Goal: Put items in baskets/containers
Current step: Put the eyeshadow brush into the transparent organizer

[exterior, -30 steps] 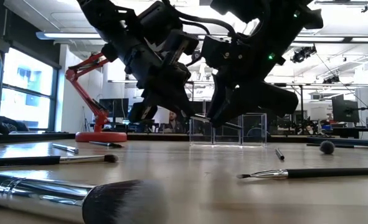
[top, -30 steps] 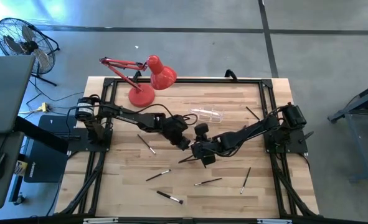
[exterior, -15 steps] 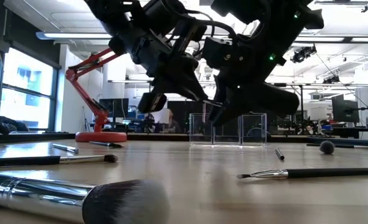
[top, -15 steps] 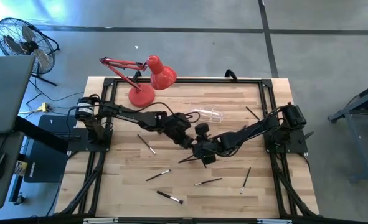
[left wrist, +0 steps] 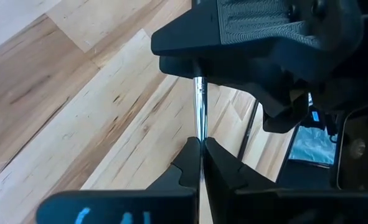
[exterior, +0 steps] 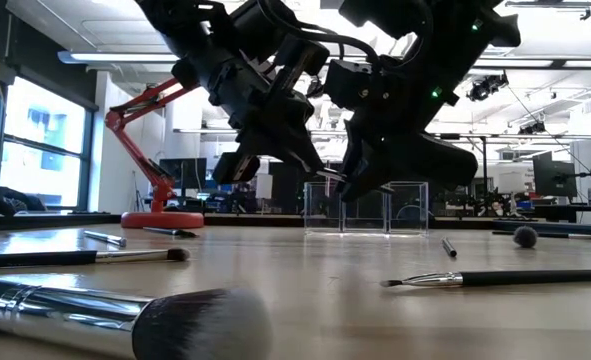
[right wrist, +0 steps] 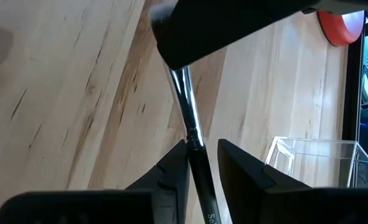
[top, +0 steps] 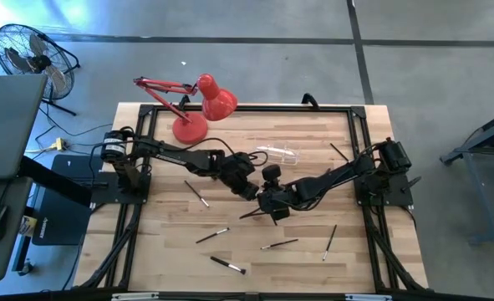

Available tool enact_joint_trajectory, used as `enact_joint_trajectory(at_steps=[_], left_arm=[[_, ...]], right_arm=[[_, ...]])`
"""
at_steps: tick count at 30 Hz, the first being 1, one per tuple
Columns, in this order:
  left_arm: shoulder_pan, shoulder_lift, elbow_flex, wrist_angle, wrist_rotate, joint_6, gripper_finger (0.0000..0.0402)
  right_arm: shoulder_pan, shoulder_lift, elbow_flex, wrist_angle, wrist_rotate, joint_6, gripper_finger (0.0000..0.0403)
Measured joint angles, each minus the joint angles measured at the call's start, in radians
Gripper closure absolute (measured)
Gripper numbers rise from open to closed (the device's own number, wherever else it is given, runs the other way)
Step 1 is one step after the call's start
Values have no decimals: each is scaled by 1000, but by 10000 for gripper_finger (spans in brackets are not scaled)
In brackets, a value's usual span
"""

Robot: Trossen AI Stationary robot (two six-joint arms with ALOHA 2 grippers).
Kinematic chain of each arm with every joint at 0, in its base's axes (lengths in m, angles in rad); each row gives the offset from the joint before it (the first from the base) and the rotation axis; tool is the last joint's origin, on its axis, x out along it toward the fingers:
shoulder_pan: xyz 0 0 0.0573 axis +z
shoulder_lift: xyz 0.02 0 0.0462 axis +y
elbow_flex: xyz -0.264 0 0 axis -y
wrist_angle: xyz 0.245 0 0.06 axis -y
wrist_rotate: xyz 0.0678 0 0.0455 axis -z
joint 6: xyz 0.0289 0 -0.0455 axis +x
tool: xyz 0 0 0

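Both grippers meet over the table's middle on one thin brush (right wrist: pixel 185 93) with a silver ferrule and a dark handle. My left gripper (top: pixel 248 191) is shut on its ferrule end; my right gripper (top: pixel 267 201) is closing on its handle, whose free end (top: pixel 248 215) sticks out toward the near edge. The clear plastic holder (top: pixel 278 154) stands on the table just beyond them, also seen in the low view (exterior: pixel 367 208). Several more brushes lie flat on the wood, among them one (top: pixel 198 193) and another (top: pixel 278 244). My left gripper pinches the silver ferrule (left wrist: pixel 200 127) between its two fingertips (left wrist: pixel 187 158), coming from the table's left with the fingers across the brush. The brush is lifted clear of the table. My right gripper has the dark handle (right wrist: pixel 199 163) just behind the ferrule between its fingers (right wrist: pixel 174 165), coming from the table's right. The handle lies against one finger. The brush hangs clear of the table, spanning the short gap to the other gripper.
A red desk lamp (top: pixel 201 104) stands at the far left corner. Loose brushes lie near the front edge (top: pixel 228 265), at the right (top: pixel 330 241) and by the far right (top: pixel 338 151). A large brush (exterior: pixel 125 320) lies close to the low camera.
My left gripper has moved slightly up, still shut on the ferrule end of the brush that my right gripper is closing on. The brush has moved up with it; my right gripper has stayed about where it was.
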Motion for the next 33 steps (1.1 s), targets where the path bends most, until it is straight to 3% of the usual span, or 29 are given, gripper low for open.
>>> enact_joint_trajectory(at_steps=[7, 15, 27, 33], left_arm=[[1, 0, 0, 4, 1, -3, 401], [0, 0, 0, 11, -4, 0, 398], [0, 0, 0, 13, -44, 63, 315], [48, -45, -1, -11, -33, 163, 303]], right_arm=[[2, 0, -2, -18, -31, 20, 383], [1, 0, -2, -29, -53, 72, 374], [0, 0, 0, -38, -75, 150, 375], [0, 0, 0, -118, -81, 283, 384]])
